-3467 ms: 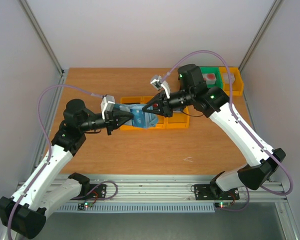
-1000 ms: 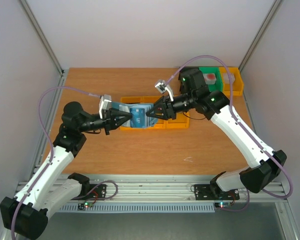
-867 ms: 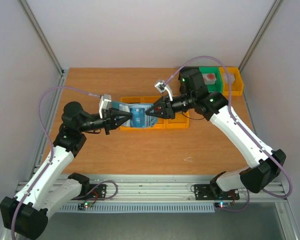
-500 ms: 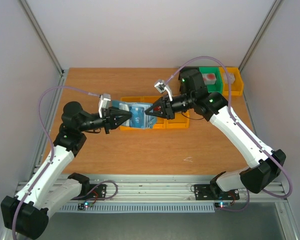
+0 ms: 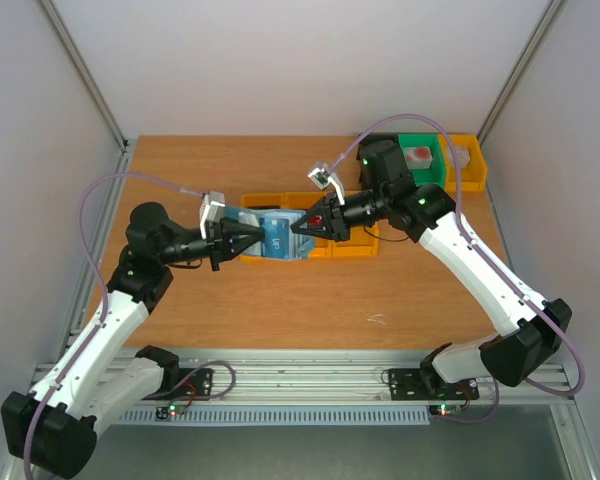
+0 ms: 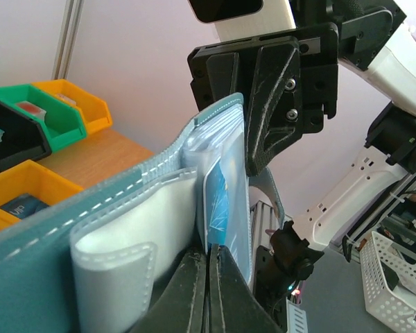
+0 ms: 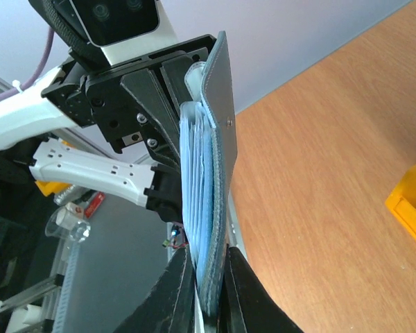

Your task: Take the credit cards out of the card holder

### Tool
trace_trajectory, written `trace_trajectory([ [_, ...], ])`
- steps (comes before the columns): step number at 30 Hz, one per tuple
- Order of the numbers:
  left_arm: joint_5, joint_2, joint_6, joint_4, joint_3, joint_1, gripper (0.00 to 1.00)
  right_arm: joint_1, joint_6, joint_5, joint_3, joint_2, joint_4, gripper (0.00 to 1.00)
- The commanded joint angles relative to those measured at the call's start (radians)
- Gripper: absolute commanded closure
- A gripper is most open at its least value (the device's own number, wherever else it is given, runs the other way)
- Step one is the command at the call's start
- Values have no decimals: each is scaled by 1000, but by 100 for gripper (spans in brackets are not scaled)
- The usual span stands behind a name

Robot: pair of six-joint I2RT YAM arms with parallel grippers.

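Both arms have the card holder (image 5: 277, 236) hanging in the air between them, over the row of yellow bins (image 5: 352, 246) mid-table. My left gripper (image 6: 208, 262) is pinched right down, jaws basically together, on the holder's lower edge where the clear sleeves are. From its wrist cam I honestly can't tell if it's biting just the sleeve or the card inside too. There's a blue credit card (image 6: 219, 201) sitting upright in that sleeve, not out yet. My right gripper (image 7: 209, 262) is narrow as well, clamped on the opposite edge with one finger on each side of the blue cover. The holder stands on edge, partly folded open.
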Motion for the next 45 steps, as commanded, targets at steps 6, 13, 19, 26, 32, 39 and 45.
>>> trace_trajectory([
  [6, 5, -18, 85, -89, 43, 3, 100, -49, -49, 5, 27, -58, -53, 99],
  [13, 20, 7, 16, 105, -6, 2, 100, -47, 5, -54, 33, -42, -14, 99],
  [19, -26, 30, -56, 123, 2, 1, 89, -19, -7, -42, 67, -24, -15, 99],
  [26, -19, 17, -24, 66, 14, 1, 93, -20, -25, -28, 68, -16, -38, 99],
  [32, -8, 13, -20, 62, 14, 1, 100, -20, -37, -18, 77, -14, -52, 99],
  [39, -19, -10, 45, -44, 30, 6, 100, -50, -72, 3, 62, -29, -101, 99],
  [45, -58, -19, 61, -61, 28, 6, 100, -76, -71, 7, 36, -41, -113, 99],
])
